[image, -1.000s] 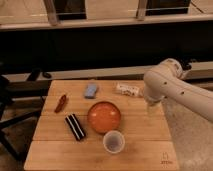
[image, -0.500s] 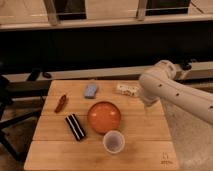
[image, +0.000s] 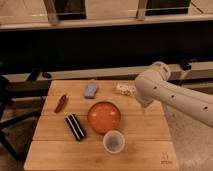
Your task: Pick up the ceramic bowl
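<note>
The ceramic bowl [image: 104,117] is round, shallow and orange-red, and sits upright in the middle of the wooden table [image: 145,150]. The white arm [image: 170,95] reaches in from the right and bends over the table's right side. My gripper [image: 145,103] is at the arm's lower end, mostly hidden behind the white link. It hangs above the table just right of the bowl and a little behind it, apart from the bowl. A small white cup [image: 113,142] with a dark inside stands right in front of the bowl.
A blue sponge [image: 91,90] and a white packet [image: 126,89] lie at the back of the table. A red item [image: 61,103] lies at the left, and a black striped packet [image: 75,126] lies left of the bowl. A dark counter runs behind the table.
The arm has swung left over the table's right side, bringing its lower end closer to the bowl. The objects on the table have not moved.
</note>
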Available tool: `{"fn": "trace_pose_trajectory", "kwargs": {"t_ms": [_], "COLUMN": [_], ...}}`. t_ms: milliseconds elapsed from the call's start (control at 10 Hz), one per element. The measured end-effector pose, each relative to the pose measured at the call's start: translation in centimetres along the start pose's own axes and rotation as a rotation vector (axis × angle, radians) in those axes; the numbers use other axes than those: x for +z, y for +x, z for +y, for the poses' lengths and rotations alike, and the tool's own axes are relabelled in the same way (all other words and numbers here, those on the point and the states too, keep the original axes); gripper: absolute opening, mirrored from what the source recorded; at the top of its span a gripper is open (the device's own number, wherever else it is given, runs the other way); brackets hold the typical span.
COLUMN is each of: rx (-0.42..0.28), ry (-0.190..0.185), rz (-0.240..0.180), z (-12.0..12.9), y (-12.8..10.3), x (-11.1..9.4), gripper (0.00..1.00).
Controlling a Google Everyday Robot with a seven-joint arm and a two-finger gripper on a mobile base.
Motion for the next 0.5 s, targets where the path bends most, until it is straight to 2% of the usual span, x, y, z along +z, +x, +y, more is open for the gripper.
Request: {"fn": "trace_pose_trajectory", "kwargs": {"t_ms": [500], "rx": [-0.112], "ry": [0.037], "rz": [-0.002], "z": [-0.63], "y": [-1.36], "x": [0.08], "gripper": [0.8]}}
